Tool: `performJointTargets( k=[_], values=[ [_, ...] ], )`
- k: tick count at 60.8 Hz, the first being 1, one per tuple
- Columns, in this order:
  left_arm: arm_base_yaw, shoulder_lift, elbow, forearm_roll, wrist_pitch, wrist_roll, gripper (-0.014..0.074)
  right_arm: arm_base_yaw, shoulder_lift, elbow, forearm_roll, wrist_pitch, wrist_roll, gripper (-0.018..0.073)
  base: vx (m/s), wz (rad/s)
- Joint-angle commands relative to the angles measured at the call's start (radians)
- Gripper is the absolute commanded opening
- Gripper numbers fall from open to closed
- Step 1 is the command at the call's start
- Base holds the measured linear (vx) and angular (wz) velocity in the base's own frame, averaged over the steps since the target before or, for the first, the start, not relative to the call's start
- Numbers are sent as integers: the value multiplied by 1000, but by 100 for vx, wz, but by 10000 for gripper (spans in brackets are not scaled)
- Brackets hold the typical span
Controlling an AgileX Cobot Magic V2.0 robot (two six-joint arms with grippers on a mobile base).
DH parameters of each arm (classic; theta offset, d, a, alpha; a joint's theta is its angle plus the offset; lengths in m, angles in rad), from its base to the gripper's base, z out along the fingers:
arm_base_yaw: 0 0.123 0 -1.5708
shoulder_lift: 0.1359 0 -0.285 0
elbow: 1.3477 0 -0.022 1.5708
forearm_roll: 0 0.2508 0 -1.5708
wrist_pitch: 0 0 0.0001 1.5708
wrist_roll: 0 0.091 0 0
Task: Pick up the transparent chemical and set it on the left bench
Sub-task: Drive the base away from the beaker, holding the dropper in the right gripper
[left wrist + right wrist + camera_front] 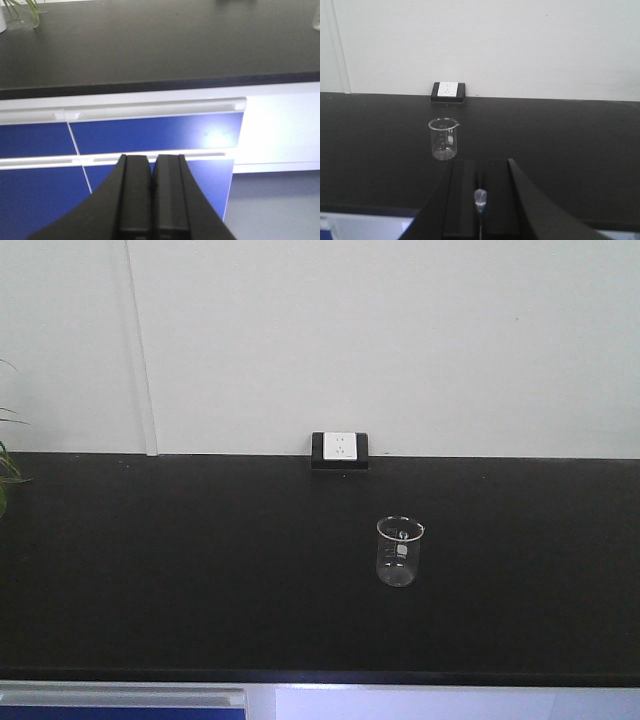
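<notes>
In the right wrist view my right gripper [480, 167] is shut on the transparent chemical [480, 200], a thin clear rod whose rounded end shows between the jaws. It hangs over the black bench [560, 145], short of an empty glass beaker [443, 138]. The beaker also stands on the bench in the front view [399, 551]. My left gripper [151, 165] is shut and empty, low in front of the blue cabinet doors [150, 132]. Neither gripper shows in the front view.
A white wall socket [340, 448] sits at the back of the bench [200, 560] against the white wall. Green plant leaves [8, 472] reach in at the far left, also seen in the left wrist view [22, 10]. The bench's front edge [160, 85] overhangs the drawers.
</notes>
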State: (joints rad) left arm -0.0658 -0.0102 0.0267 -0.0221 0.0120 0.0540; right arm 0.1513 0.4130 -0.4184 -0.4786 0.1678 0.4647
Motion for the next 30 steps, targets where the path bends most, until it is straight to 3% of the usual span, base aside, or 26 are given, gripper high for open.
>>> performJointTargets(
  k=[1,30],
  values=[
    [-2,-19,16,-1,-78,-8,-3,-4,6,-32,-17,-66,-11,-1,-36,3],
    [-2,-19,16,-1,-78,-8,-3,-4,6,-32,-17,-65,-11,0,-38,8]
  ],
)
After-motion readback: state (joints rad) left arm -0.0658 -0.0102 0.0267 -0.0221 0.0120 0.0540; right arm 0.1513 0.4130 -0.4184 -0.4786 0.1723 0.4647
